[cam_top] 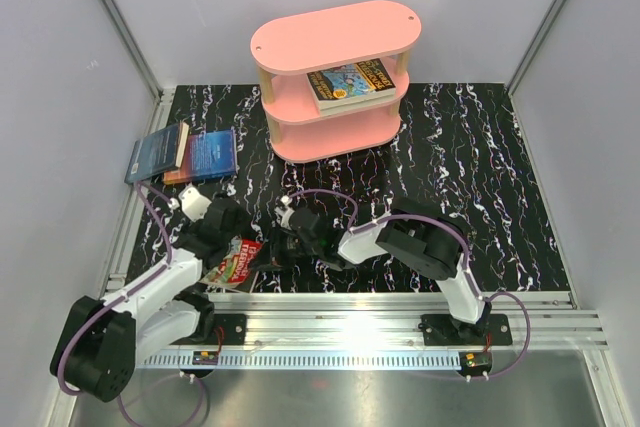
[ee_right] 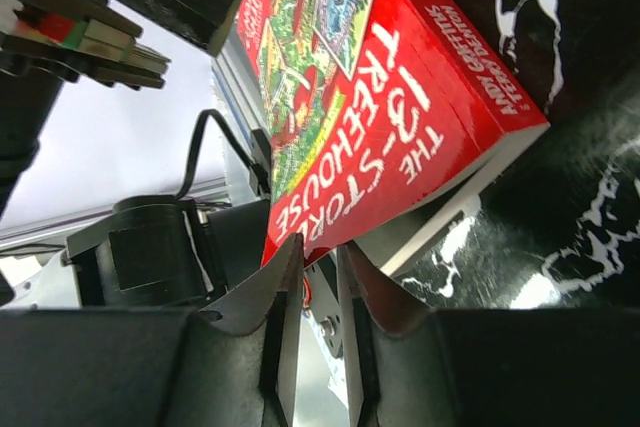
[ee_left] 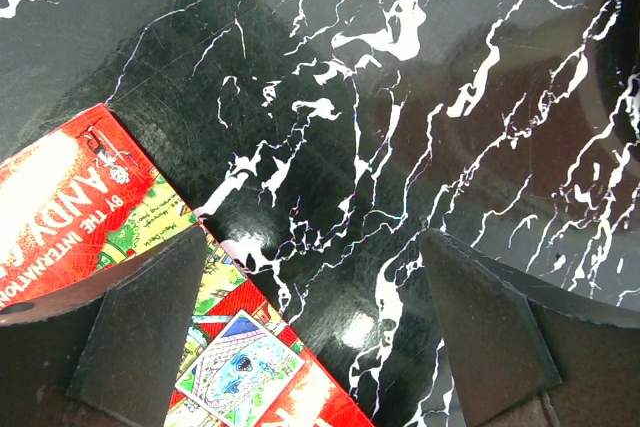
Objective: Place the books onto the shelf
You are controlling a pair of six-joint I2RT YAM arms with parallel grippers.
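The pink shelf [cam_top: 335, 32] stands at the back of the table [cam_top: 480, 167], with one book [cam_top: 350, 82] on its middle tier. Two blue books [cam_top: 185, 154] lie by the left wall. Near the arm bases, the right gripper [ee_right: 318, 247] pinches a corner of the red Treehouse book [ee_right: 400, 137]. The left gripper [ee_left: 312, 242] hangs spread wide over the book's edge.
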